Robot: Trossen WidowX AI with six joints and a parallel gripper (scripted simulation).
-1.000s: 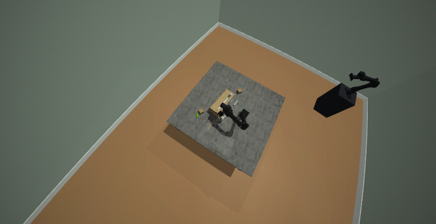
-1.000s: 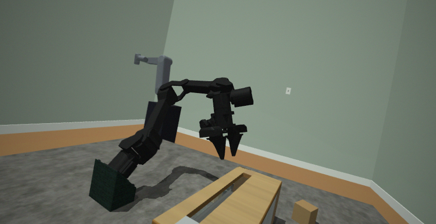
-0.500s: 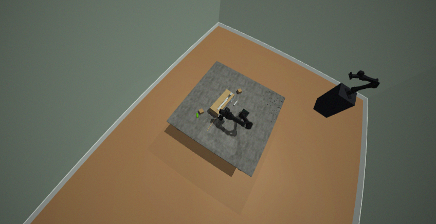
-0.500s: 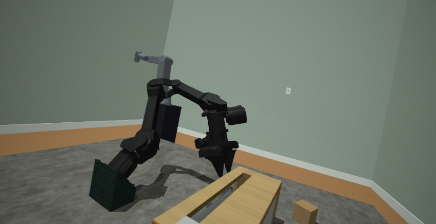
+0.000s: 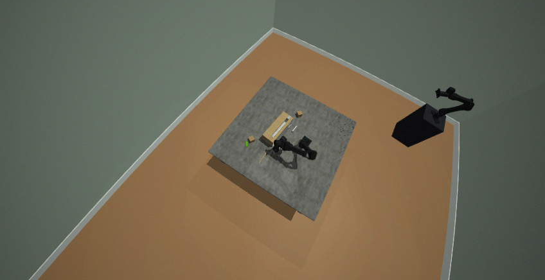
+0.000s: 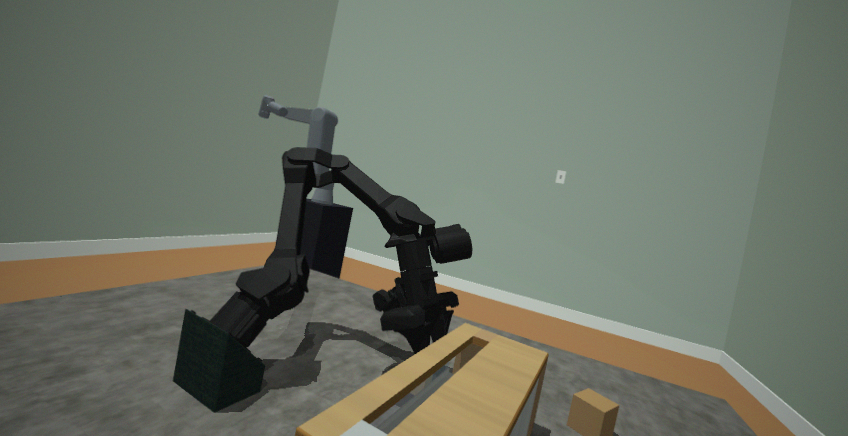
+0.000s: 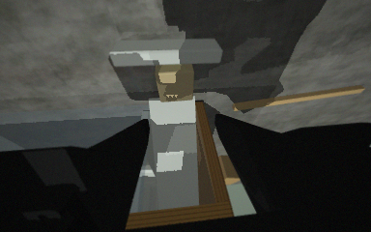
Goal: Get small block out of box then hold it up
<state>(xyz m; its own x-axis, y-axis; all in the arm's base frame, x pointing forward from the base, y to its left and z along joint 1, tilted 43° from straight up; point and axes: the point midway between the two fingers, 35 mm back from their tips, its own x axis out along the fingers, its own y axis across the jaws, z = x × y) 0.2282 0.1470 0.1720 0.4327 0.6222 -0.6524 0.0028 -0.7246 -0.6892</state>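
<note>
The wooden box [image 5: 272, 128] [image 6: 505, 375] stands upright, with a long slot in its top. The wrist view shows its brown side edge [image 7: 214, 155] and a pale ramp [image 7: 175, 190] between the finger silhouettes. The small tan block [image 7: 174, 87] is beyond the pale ramp's white end edge, close to a grey-white bar [image 7: 201, 51]. I cannot tell whether they touch. The block is hidden in the top and exterior views. My gripper [image 5: 274, 148] [image 6: 429, 345] [image 7: 182, 121] is partly open and empty, pointing down by the box's end. The block lies ahead of its fingertips, not between them.
Tan cubes [image 5: 299, 113] [image 5: 250, 139] stand near both ends of the box on the grey table [image 5: 259, 97]. A green piece [image 5: 246, 144], a thin wooden stick [image 5: 262, 157] [image 7: 308, 98] and a white strip [image 5: 294, 128] lie nearby. A separate arm [image 5: 459, 103] stands off the table.
</note>
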